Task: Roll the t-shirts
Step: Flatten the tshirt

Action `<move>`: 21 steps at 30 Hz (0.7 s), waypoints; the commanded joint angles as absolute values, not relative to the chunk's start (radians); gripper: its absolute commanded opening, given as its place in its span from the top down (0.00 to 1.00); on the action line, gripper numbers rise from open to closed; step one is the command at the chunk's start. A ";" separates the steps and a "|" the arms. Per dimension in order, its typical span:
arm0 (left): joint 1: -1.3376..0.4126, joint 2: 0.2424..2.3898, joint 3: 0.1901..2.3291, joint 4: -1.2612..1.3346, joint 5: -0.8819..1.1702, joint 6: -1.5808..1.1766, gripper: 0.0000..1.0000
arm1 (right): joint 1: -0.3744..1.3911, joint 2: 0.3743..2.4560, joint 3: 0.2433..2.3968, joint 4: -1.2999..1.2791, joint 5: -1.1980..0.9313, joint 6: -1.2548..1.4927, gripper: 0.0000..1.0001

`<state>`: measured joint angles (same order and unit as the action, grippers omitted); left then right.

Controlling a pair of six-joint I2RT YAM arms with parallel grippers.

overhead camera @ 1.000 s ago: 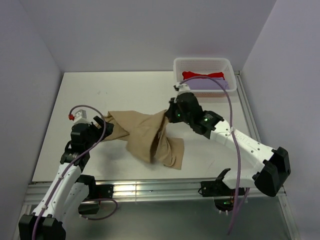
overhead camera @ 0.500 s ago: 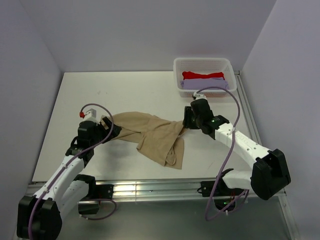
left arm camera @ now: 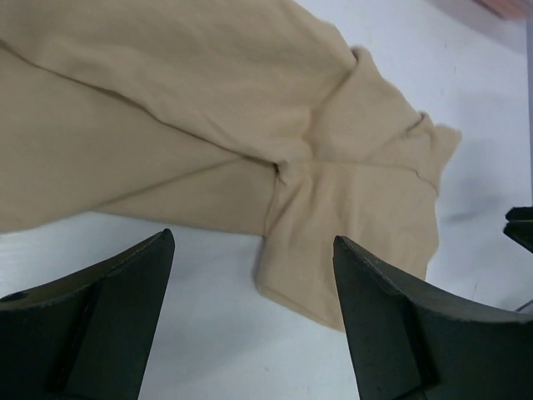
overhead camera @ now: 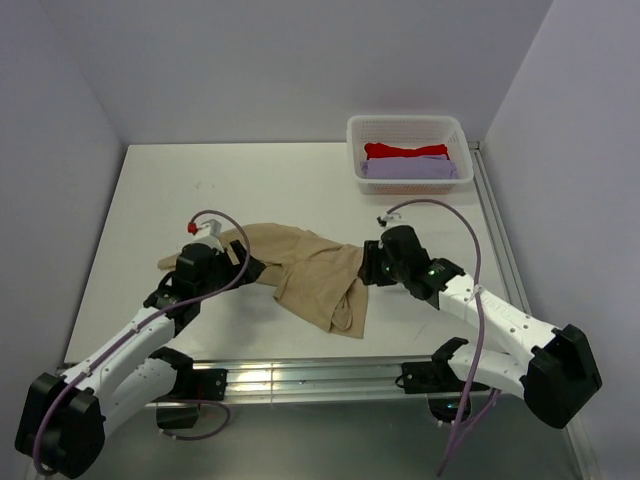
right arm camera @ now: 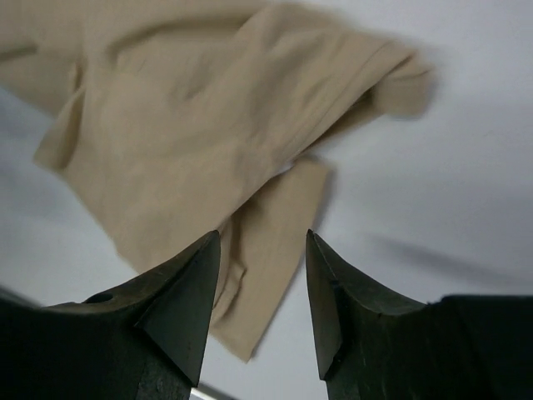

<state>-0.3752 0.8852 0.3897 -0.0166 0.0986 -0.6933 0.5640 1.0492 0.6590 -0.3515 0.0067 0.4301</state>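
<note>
Surface: a white tabletop, matte and flat, fills the middle of the top view; a silver metal rail runs along its near edge, at the bottom of the frame.
Room: plain pale lavender-grey walls close in the table at the back and on both sides.
Tan t-shirt: lies crumpled on the tabletop at lower centre, a narrow bunched part reaching left and a wider folded flap hanging toward the near edge.
Basket: a white mesh basket stands at the table's upper right corner, well apart from the tan shirt.
Basket contents: a red t-shirt toward the back, a lavender t-shirt in front of it.
Left gripper: jaws spread wide, nothing between them; it sits at the shirt's left end, the cloth lying beyond its fingertips.
Right gripper: jaws apart and gripping nothing, at the shirt's right edge, the cloth beyond them.
Cables: a purple cable loops over each arm.
</note>
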 commanded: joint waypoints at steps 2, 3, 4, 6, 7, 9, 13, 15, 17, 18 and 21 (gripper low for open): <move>-0.463 0.906 0.477 -0.098 0.005 -0.701 0.16 | 0.725 1.028 0.621 -0.316 -0.002 0.503 0.47; -0.463 0.922 0.489 -0.119 -0.035 -0.701 0.16 | 0.765 1.028 0.618 -0.307 -0.002 0.544 0.47; -0.465 0.928 0.512 -0.138 -0.052 -0.700 0.16 | 0.846 1.032 0.612 -0.299 0.011 0.563 0.47; -0.462 0.930 0.526 -0.167 -0.092 -0.696 0.14 | 0.928 1.042 0.615 -0.298 0.093 0.632 0.46; -0.460 0.928 0.538 -0.176 -0.103 -0.698 0.13 | 0.966 1.048 0.621 -0.302 0.119 0.650 0.46; -0.450 0.919 0.543 -0.193 -0.118 -0.707 0.09 | 1.063 1.072 0.627 -0.324 0.187 0.714 0.46; -0.399 0.896 0.534 -0.195 -0.104 -0.709 0.07 | 1.147 1.117 0.603 -0.295 0.206 0.810 0.49; -0.351 0.890 0.525 -0.190 -0.091 -0.703 0.07 | 1.186 1.138 0.589 -0.269 0.213 0.857 0.50; -0.318 0.884 0.505 -0.184 -0.083 -0.700 0.07 | 1.209 1.152 0.581 -0.249 0.225 0.886 0.50; -0.310 0.874 0.496 -0.180 -0.084 -0.698 0.07 | 1.227 1.157 0.575 -0.241 0.230 0.911 0.50; -0.293 0.841 0.447 -0.157 -0.080 -0.701 0.07 | 1.238 1.183 0.566 -0.215 0.244 0.945 0.50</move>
